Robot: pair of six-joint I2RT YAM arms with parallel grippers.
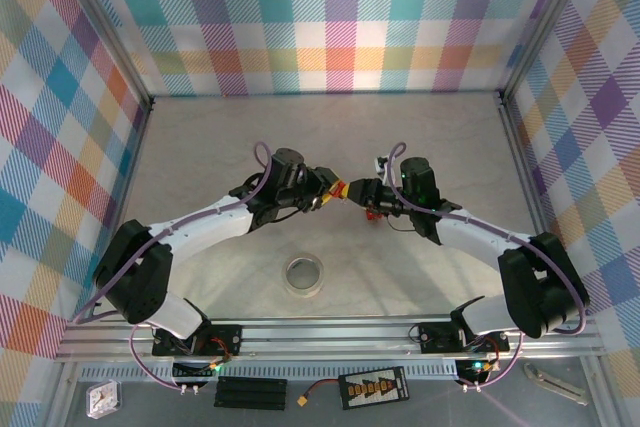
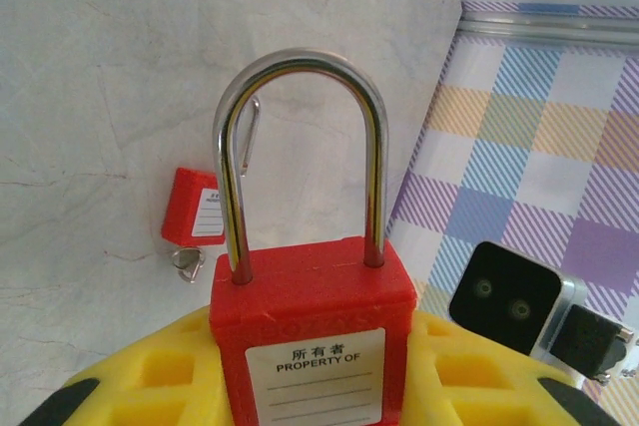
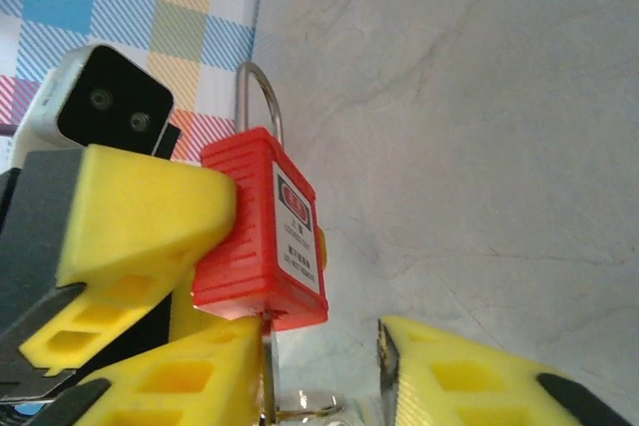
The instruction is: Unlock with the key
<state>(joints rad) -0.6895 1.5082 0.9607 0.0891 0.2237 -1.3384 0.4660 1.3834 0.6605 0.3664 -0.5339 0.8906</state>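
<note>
Top view: two arms are meeting over the tabletop (image 1: 200, 147). The left claw (image 1: 328, 192) is clenching one red padlock (image 1: 342, 188) in the air; the right claw (image 1: 362, 193) is facing it. One tape roll (image 1: 303, 275) is lying nearer the bases.

Left wrist: the padlock's shackle (image 2: 300, 77) is standing upright and seated. A second padlock (image 2: 195, 207) is lying on the tabletop, a key ring (image 2: 187, 263) touching it.

Right wrist: one key (image 3: 268, 341) is sitting in the held padlock's underside. The right claw's fingers (image 3: 469, 376) are standing apart, released, the key beside one.
</note>
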